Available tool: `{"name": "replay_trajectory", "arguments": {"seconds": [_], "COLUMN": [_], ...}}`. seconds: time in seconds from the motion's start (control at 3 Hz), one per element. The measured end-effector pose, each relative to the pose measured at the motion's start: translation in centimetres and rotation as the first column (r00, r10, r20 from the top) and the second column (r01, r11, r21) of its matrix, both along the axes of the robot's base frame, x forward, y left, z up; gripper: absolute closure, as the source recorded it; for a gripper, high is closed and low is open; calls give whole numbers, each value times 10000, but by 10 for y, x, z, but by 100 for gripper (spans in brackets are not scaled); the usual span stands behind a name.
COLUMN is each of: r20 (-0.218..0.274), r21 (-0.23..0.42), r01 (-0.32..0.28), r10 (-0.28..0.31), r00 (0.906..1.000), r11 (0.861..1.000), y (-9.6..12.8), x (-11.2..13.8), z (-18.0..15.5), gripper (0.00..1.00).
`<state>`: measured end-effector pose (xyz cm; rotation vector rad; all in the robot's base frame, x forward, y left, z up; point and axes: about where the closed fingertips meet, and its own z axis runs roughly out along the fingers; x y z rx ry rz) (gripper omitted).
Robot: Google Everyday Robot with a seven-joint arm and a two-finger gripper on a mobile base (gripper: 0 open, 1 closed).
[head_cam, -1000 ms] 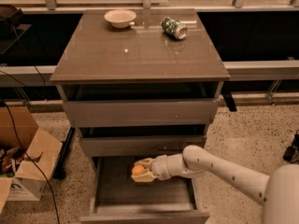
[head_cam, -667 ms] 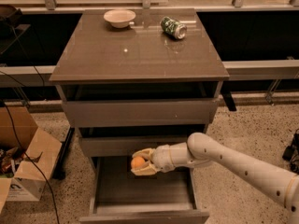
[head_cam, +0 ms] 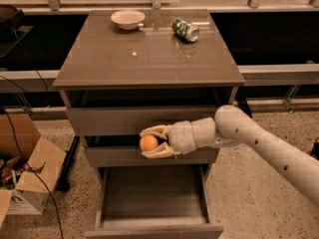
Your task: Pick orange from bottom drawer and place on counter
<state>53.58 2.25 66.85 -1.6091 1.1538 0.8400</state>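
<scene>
My gripper [head_cam: 148,143] is shut on the orange [head_cam: 148,143], a small round orange fruit held between the two pale fingers [head_cam: 155,130]. It hangs in front of the middle drawer's front, above the open bottom drawer [head_cam: 154,193], whose grey floor shows bare. My white arm reaches in from the right. The counter [head_cam: 147,54] is the glossy grey-brown top of the cabinet, higher up than the gripper.
A white bowl [head_cam: 128,19] stands at the back left of the counter and a green drink can [head_cam: 185,29] lies at the back right. An open cardboard box [head_cam: 25,166] sits on the floor to the left of the cabinet.
My gripper has lifted the orange up out of the bottom drawer to the height of the middle drawer's front.
</scene>
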Motion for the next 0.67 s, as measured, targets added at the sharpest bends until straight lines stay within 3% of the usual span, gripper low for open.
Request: {"name": "replay_trajectory", "arguments": {"seconds": [0.33,0.67], "r20": [1865,1897], "r21": [43,-2], "r01": [-384,-385], "r10": [370,379], "r00": [9818,9811], "r11": [9993,9993], "y": [2,3], "x": [39,39], "z": [81,82], "gripper": [100,100]}}
